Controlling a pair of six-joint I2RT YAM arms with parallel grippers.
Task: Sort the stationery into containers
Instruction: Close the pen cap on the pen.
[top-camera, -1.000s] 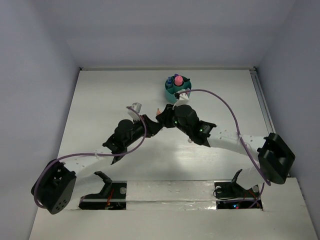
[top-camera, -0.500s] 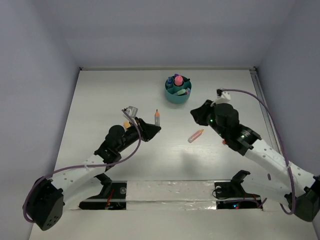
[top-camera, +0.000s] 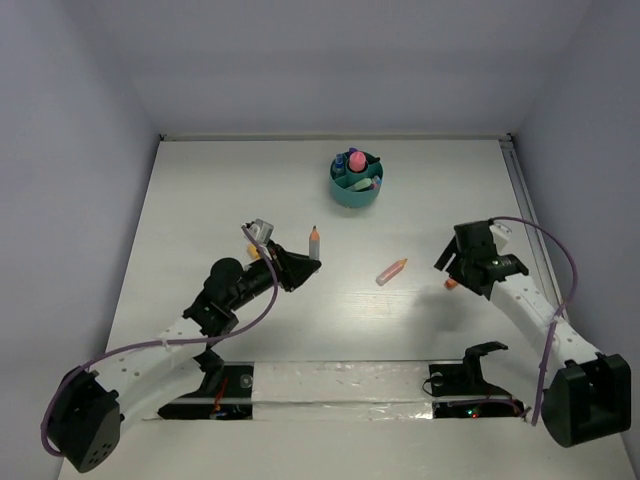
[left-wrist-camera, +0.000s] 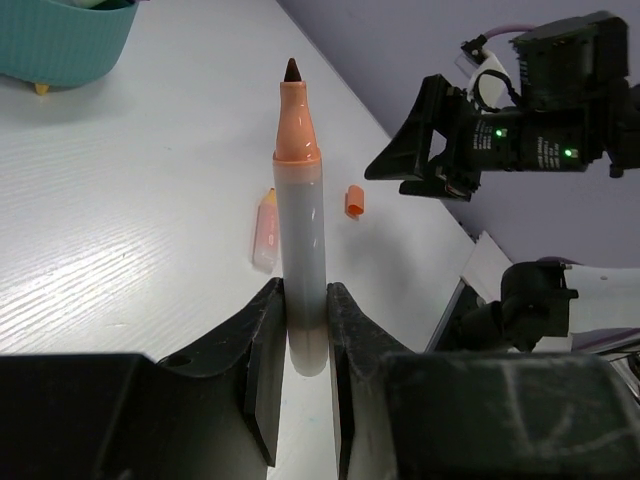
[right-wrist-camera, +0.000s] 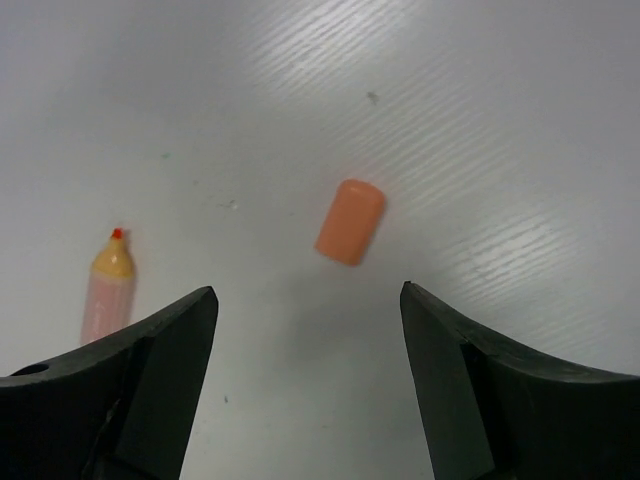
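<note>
My left gripper (top-camera: 297, 268) is shut on an uncapped grey marker (left-wrist-camera: 300, 240) with an orange neck and dark tip; it also shows in the top view (top-camera: 314, 243), pointing toward the back. The teal organiser (top-camera: 355, 180) stands at the back centre with several items in it; its edge shows in the left wrist view (left-wrist-camera: 60, 45). My right gripper (right-wrist-camera: 308, 300) is open and empty, just above a small orange cap (right-wrist-camera: 350, 221) on the table, which also shows in the top view (top-camera: 451, 284). A pink and orange highlighter (top-camera: 392, 271) lies mid-table, seen too in the right wrist view (right-wrist-camera: 106, 285) and the left wrist view (left-wrist-camera: 264, 230).
The cap also shows in the left wrist view (left-wrist-camera: 353, 201), with the right arm (left-wrist-camera: 520, 110) beyond it. White walls enclose the table on the left, back and right. A rail (top-camera: 525, 210) runs along the right edge.
My right arm has swung away from the organiser, right and toward the front, to above the orange cap. My left gripper has shifted slightly with the marker in it.
</note>
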